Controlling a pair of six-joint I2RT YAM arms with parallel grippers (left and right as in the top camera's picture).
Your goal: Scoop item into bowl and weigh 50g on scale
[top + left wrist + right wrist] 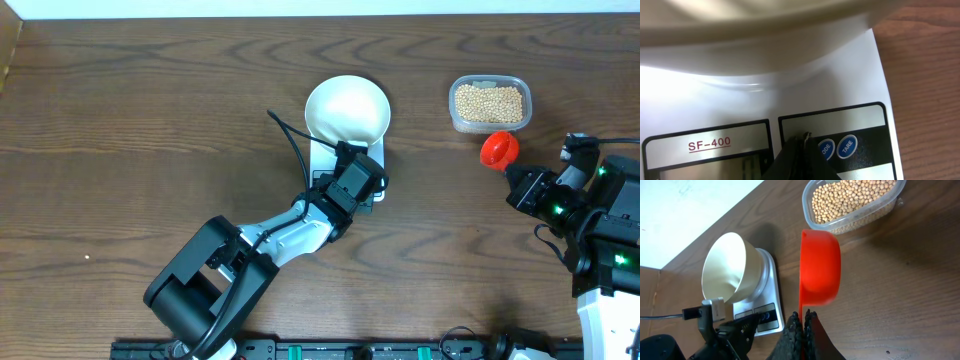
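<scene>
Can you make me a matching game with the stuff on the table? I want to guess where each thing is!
Things:
1. bowl
2. beans
3. scoop
4. scale

Where or how:
A. in the clear tub
B. red, pinched by its handle in the jaws of the right gripper
C. under the bowl
D. white and empty, sitting on top

Right pairs: 1-D, 2-A, 3-B, 4-C
</scene>
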